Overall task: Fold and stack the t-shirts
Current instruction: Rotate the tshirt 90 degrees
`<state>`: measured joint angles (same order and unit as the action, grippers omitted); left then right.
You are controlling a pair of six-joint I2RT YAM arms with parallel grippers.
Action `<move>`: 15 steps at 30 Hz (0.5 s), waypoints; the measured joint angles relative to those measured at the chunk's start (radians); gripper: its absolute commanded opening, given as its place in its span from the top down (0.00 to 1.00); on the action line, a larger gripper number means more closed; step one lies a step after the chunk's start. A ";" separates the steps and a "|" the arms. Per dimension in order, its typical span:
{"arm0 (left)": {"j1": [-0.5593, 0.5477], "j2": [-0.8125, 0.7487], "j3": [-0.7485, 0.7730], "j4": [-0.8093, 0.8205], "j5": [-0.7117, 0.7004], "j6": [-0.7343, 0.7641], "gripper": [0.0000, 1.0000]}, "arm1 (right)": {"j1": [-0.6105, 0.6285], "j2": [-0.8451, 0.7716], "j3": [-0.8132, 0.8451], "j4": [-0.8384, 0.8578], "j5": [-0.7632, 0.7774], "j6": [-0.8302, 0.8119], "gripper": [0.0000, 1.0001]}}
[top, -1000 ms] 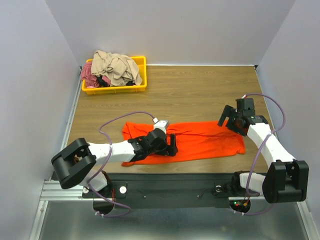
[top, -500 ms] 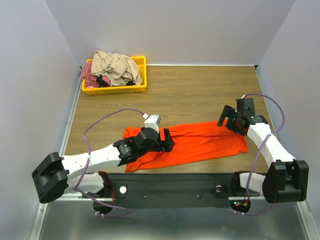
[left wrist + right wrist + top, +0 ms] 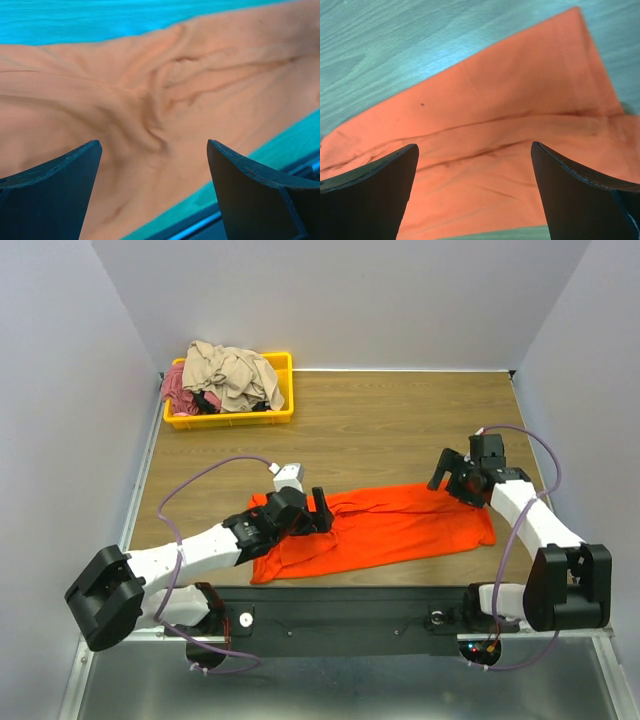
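Observation:
An orange t-shirt [image 3: 390,528] lies folded into a long strip across the near part of the wooden table. My left gripper [image 3: 322,508] hovers open over its left part, and the left wrist view shows wrinkled orange cloth [image 3: 150,115] between the spread fingers. My right gripper [image 3: 440,472] is open above the shirt's far right corner, and the right wrist view shows flat orange cloth [image 3: 485,140] below the fingers. Neither gripper holds anything.
A yellow bin [image 3: 284,405] at the far left holds a heap of beige, pink and dark clothes [image 3: 230,372]. Grey walls enclose the table on three sides. The black front rail [image 3: 350,610] runs along the near edge.
My left gripper has moved away from the near edge toward the far left over the shirt. The shirt's left end has shifted a little. My right gripper has moved slightly left.

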<state>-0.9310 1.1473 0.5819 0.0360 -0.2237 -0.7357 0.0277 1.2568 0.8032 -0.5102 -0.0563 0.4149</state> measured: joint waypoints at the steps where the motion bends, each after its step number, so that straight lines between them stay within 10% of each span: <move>1: 0.028 0.002 -0.010 0.005 0.000 -0.005 0.01 | 0.000 0.008 0.000 0.009 -0.010 0.000 0.00; 15: 0.306 0.369 0.058 0.286 0.142 0.022 0.02 | 0.019 0.179 -0.060 0.204 -0.086 0.064 0.00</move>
<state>-0.6254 1.5166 0.6395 0.3218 -0.0814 -0.7136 0.0467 1.4361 0.7429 -0.3061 -0.1421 0.4793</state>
